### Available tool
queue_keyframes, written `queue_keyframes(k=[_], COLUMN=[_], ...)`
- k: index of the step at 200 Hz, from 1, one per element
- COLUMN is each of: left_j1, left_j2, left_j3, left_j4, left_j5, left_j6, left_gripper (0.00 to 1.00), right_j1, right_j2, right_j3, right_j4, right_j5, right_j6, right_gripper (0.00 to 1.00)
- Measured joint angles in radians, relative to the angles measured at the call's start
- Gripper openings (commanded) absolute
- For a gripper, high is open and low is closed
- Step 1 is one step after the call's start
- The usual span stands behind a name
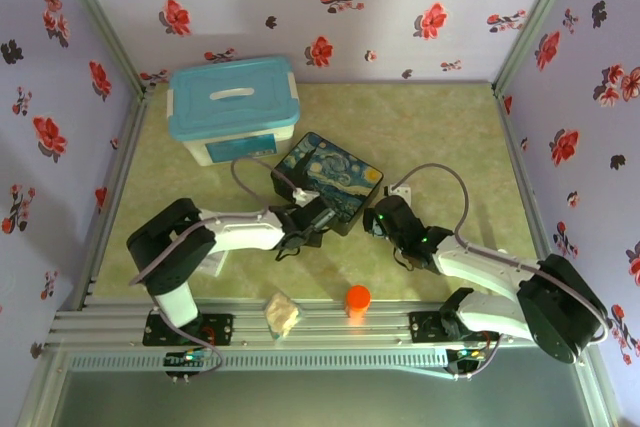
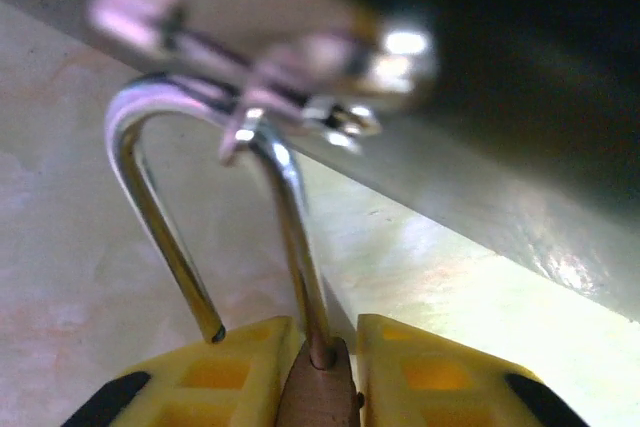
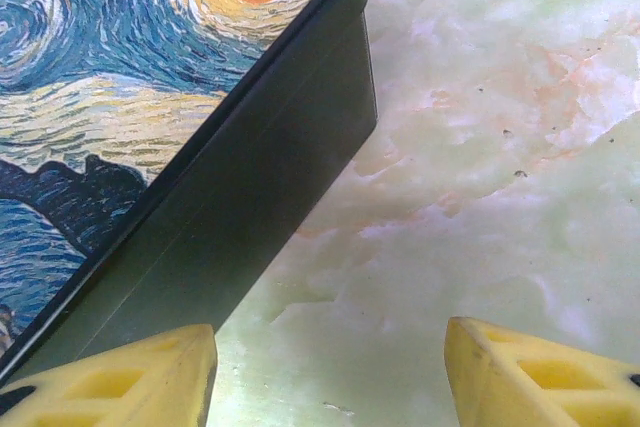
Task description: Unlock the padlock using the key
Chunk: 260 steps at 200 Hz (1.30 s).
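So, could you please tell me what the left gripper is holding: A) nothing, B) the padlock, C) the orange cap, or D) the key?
B: in the left wrist view the left gripper pinches the padlock by its brass body, its shackle hooked on the painted tin.

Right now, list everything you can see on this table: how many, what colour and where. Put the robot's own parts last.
storage box: one, light blue with a lid, far left of the table
painted tin: one, dark sides, blue and yellow swirl lid, middle of the table
padlock: one, brass-coloured body, silver shackle with one end free, hooked through the tin's hasp
hasp: one, silver, blurred, on the tin's side
cap: one, orange, near edge between the arm bases
pale lump: one, cream, near edge left of the cap; too small to identify
table: one, pale green marbled
left gripper: one, yellow fingers, shut on the padlock's body
right gripper: one, yellow fingers, open beside the tin's corner
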Motion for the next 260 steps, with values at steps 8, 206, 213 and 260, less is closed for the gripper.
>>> queue_keyframes(k=[8,206,213,260], left_j1=[-0.007,-0.147,-0.14,-0.016], left_j2=[0.008,-0.034,-0.069,-0.367], left_j3=[0.011,0.103,0.086,-0.109], left_j4=[-0.012,-0.171,-0.165,-0.013], left_j5=[-0.014,-0.069,-0.063,0.023], left_j6=[0.005,0.014,0.018,0.023], left_gripper=[0.31,0.45,0.47,0.54], right_j1=[0.0,-0.001,-0.001,-0.001], right_j2=[0.0,-0.151,-0.166,-0.247], right_j3=[0.0,-0.109,-0.119,-0.133], right_j4=[0.0,0.019,0.031,0.053], right_j5=[0.0,-0.06,-0.079,-0.117], right_j6=[0.005,0.036,0.034,0.038], right_gripper=[0.61,0.62,0.62,0.65])
